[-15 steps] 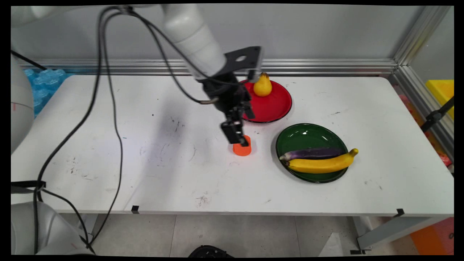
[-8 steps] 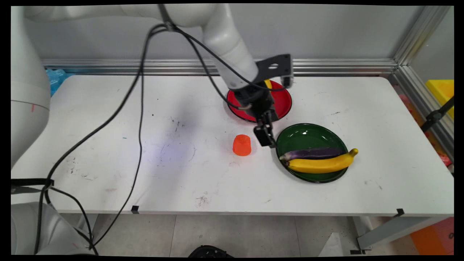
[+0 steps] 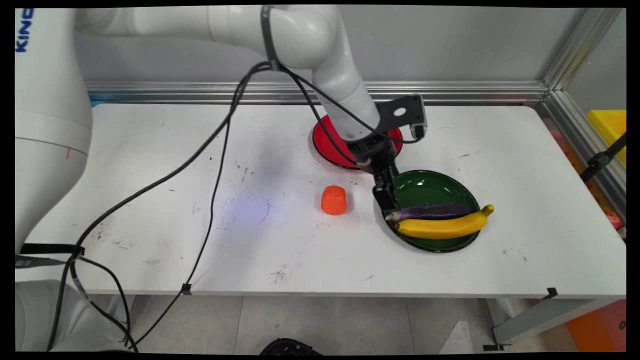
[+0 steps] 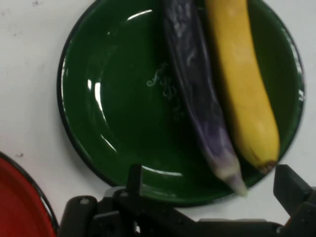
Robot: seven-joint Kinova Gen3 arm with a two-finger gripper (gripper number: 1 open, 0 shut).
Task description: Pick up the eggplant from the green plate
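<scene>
My gripper [image 3: 387,200] hangs open over the left rim of a green plate [image 3: 425,187], holding nothing. A purple eggplant [image 3: 435,211] and a yellow banana [image 3: 442,226] lie side by side on the plate's near half. In the hand view the gripper [image 4: 211,175] straddles the plate's [image 4: 123,108] edge, with the eggplant's [image 4: 197,98] pale tip just ahead of it and the banana [image 4: 244,89] beside that. An orange cup [image 3: 333,200] sits upside down on the table to the gripper's left.
A red plate [image 3: 330,145] lies behind the gripper, mostly covered by the arm; its rim [image 4: 19,207] shows at the hand view's lower left. Black cables trail from the arm across the table's left half. An aluminium rail runs along the back and right.
The gripper has moved right, from just above the orange cup to the green plate's left rim. The cup stays where it was on the table.
</scene>
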